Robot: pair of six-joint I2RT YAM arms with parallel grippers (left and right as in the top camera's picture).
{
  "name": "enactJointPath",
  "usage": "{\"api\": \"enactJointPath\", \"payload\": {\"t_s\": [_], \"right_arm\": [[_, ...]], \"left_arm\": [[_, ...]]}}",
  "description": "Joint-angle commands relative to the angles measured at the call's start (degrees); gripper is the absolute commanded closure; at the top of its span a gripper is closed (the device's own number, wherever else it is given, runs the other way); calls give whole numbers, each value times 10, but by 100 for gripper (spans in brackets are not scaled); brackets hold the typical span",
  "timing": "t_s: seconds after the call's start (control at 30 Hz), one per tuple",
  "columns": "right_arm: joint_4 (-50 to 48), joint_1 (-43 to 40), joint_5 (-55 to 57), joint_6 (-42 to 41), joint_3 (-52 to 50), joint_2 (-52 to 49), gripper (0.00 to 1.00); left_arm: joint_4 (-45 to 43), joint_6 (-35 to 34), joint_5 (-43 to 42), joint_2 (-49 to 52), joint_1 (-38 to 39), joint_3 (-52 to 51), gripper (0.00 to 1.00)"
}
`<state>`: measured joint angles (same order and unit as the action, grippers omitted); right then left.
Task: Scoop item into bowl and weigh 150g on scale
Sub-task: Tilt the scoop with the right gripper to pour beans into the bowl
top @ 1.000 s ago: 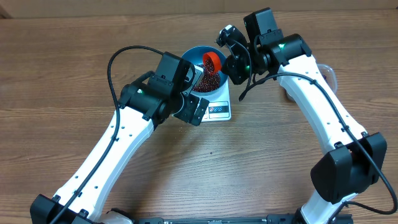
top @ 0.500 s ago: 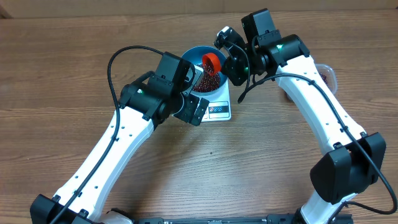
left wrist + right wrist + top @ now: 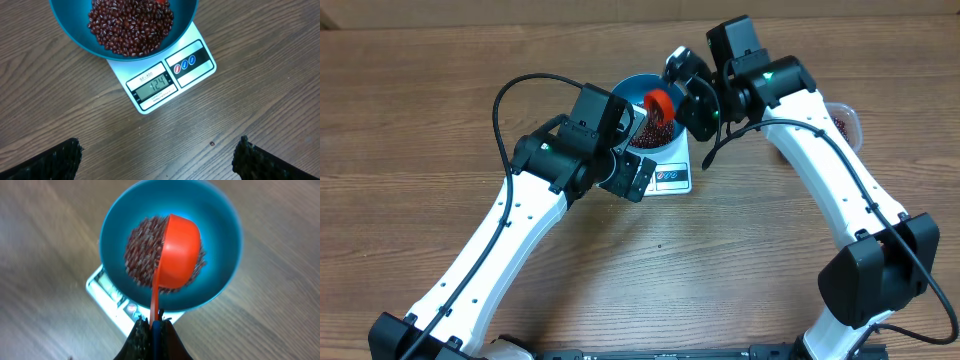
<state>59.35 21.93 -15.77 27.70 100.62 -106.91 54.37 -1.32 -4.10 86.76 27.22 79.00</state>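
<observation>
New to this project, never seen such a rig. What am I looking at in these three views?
These are two white robot arms at a wooden table. One picture comes from a camera fixed above. The other two come from a camera on each wrist, looking past that arm's own pincer. A blue bowl of red-brown beans sits on a small white scale showing 124. The right pincer is shut on the handle of a red scoop over the bowl. The left pincer is open and empty, near the scale. A clear tub sits beside the right arm.
</observation>
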Motion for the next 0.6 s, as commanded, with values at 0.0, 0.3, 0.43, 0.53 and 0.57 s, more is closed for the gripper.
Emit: {"api": "enactJointPath", "payload": {"t_s": [0.0,0.3,0.43,0.53,0.57], "right_arm": [[-18,13,33,14,16,2,96],[-42,14,33,-30,16,2,96],[-40,14,33,-30,16,2,96],[-40,14,33,-30,16,2,96],[-39,14,33,-30,16,2,96]], "left_arm": [[-2,-4,-4,-13,-3,-2,0],[-2,-4,-4,-13,-3,-2,0],[-2,-4,-4,-13,-3,-2,0],[-2,-4,-4,-13,-3,-2,1],[-2,-4,-4,-13,-3,-2,0]]}}
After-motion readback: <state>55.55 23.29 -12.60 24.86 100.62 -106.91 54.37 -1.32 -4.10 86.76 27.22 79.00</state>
